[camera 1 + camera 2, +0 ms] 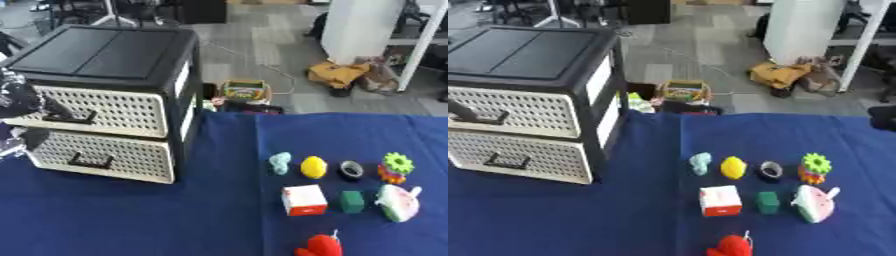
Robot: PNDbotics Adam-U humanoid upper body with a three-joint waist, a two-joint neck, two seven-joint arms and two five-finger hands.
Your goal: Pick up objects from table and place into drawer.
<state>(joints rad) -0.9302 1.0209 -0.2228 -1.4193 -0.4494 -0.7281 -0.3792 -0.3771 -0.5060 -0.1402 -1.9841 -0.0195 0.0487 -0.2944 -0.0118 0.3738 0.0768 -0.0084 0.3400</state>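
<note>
Here, left hand (22,100) at upper drawer's handle (74,119), finger state indiscernible; objects, including white-and-red box (304,199), well apart rightward.

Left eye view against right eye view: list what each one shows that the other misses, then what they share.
Only the left eye view shows more than a dark fingertip of the robot's left hand at the upper drawer's handle, at the picture's left edge; whether its fingers close round the handle cannot be told.

Only the right eye view shows a dark shape at its right edge, too unclear to name.

Both show the black drawer unit with two shut cream drawers, and on the blue cloth the yellow lemon, white and red box, green block and tape roll.
</note>
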